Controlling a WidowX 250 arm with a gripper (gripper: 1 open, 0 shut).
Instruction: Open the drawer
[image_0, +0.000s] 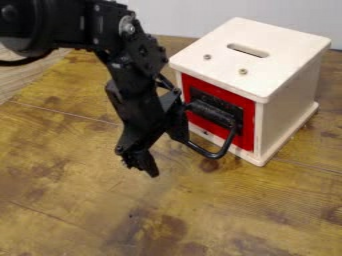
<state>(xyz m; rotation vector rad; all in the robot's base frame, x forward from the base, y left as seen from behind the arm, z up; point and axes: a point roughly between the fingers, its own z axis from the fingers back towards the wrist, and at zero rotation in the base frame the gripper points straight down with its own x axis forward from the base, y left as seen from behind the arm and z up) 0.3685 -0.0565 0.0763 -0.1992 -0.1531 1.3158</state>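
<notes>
The drawer (214, 122) shows a red front panel set in a cream-white cube cabinet (261, 60), at the right of the camera view. A large black loop handle (214, 135) sticks out from the panel toward the lower left. The drawer front looks flush with the cabinet. My black gripper (138, 160) hangs just left of the handle, fingertips pointing down near the tabletop, open with nothing between them. The arm rises from it to the upper left and hides part of the table behind it.
A worn wooden tabletop (80, 215) stretches across the front and left. A slot (246, 48) is cut in the cabinet's top. A pale wall runs behind the table.
</notes>
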